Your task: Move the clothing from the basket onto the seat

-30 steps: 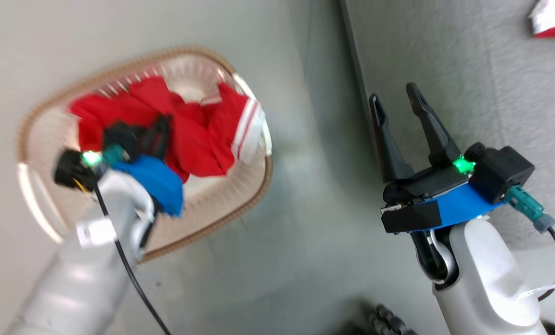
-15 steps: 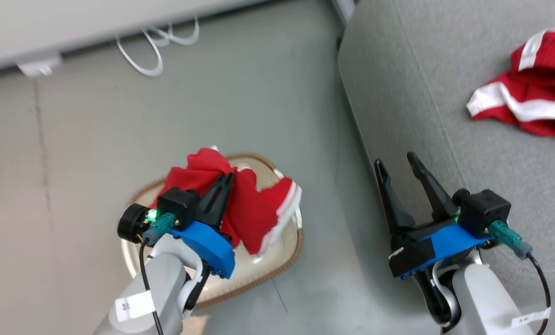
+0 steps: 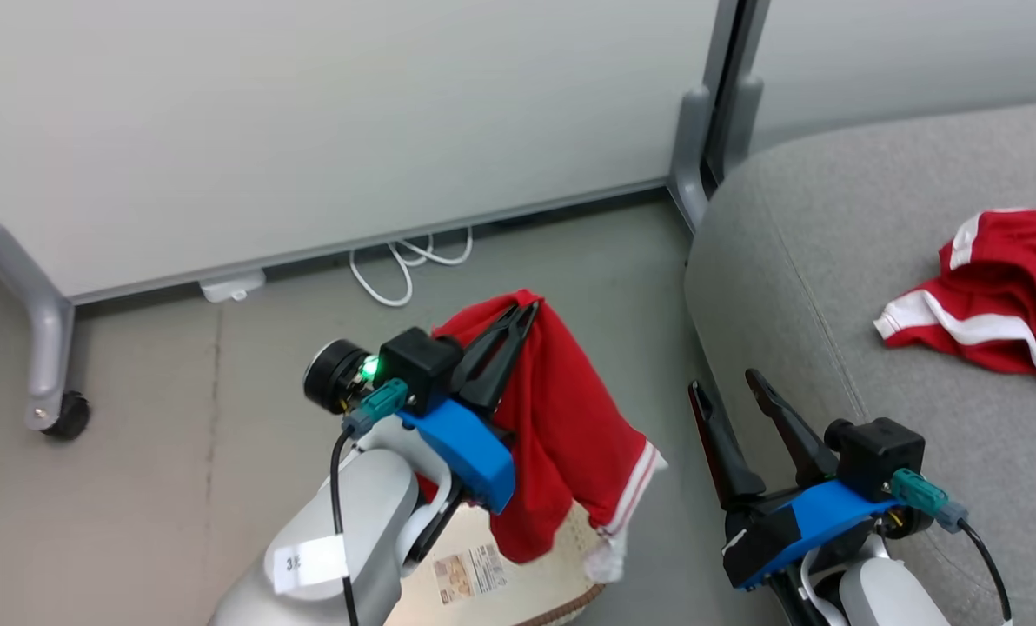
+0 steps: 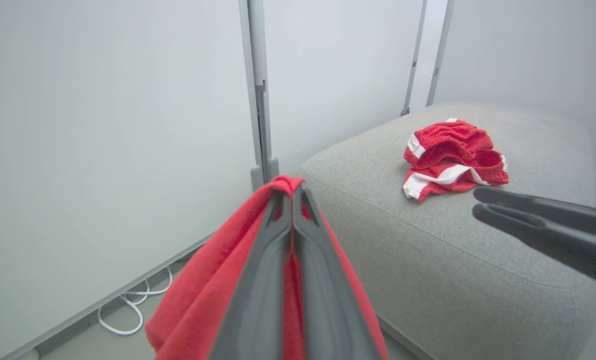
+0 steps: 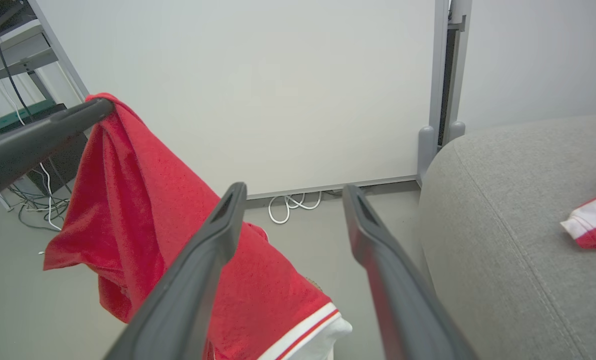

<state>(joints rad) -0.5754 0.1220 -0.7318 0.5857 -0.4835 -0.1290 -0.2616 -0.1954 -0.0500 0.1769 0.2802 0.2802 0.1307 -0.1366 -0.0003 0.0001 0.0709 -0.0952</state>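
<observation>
The left gripper (image 3: pixel 525 311) is pinched tight on a red garment (image 3: pixel 561 417), caught between its slim dark fingertips; the soft knit cloth drapes in loose folds below the fingers, white-striped hem lowest; under that gripper sits the cream basket (image 3: pixel 531 591), brown woven-look rim and paper label showing; the right gripper (image 3: pixel 727 382) stands spread and bare, tapered fingers just beside the rounded edge of the grey coarse-weave seat (image 3: pixel 831 261); beyond it on the cushion lies a second crumpled garment (image 3: pixel 996 296), red with white bands.

The head camera looks down from above; both wrist cameras look low and level toward the wall (image 5: pixel 278 75), all sharing the seat (image 4: pixel 453 250).
</observation>
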